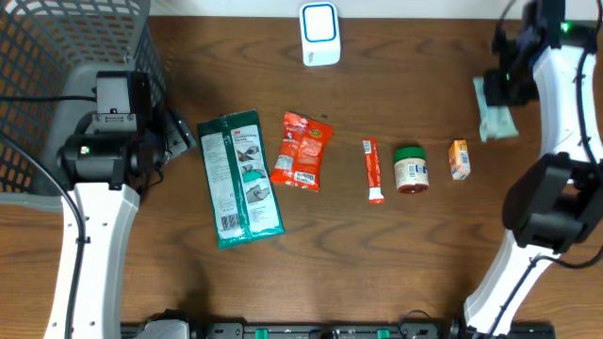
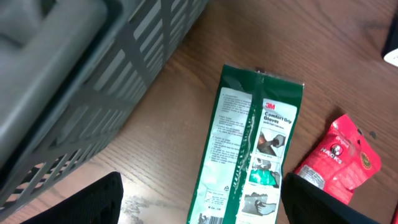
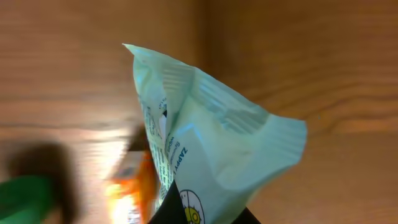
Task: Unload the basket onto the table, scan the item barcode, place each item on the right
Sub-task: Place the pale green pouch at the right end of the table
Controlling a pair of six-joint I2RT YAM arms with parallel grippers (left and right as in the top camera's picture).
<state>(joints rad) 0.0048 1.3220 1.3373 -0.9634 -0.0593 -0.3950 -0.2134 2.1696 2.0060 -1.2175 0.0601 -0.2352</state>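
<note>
My right gripper (image 1: 500, 92) is shut on a pale green packet (image 1: 496, 117) at the far right of the table. In the right wrist view the packet (image 3: 211, 137) rises crumpled from between the dark fingers (image 3: 166, 210). I see no barcode on it. A white scanner (image 1: 320, 34) stands at the back centre, well left of the packet. My left gripper (image 2: 202, 210) hangs open just left of a green glove pack (image 2: 252, 149), whose barcode shows at the frame's bottom edge. That glove pack (image 1: 240, 179) lies flat on the table.
A grey mesh basket (image 1: 57, 47) fills the back left corner, close to my left arm. In a row lie a red snack packet (image 1: 301, 151), a red stick pack (image 1: 373, 169), a green-lidded jar (image 1: 411, 169) and a small orange box (image 1: 459, 158).
</note>
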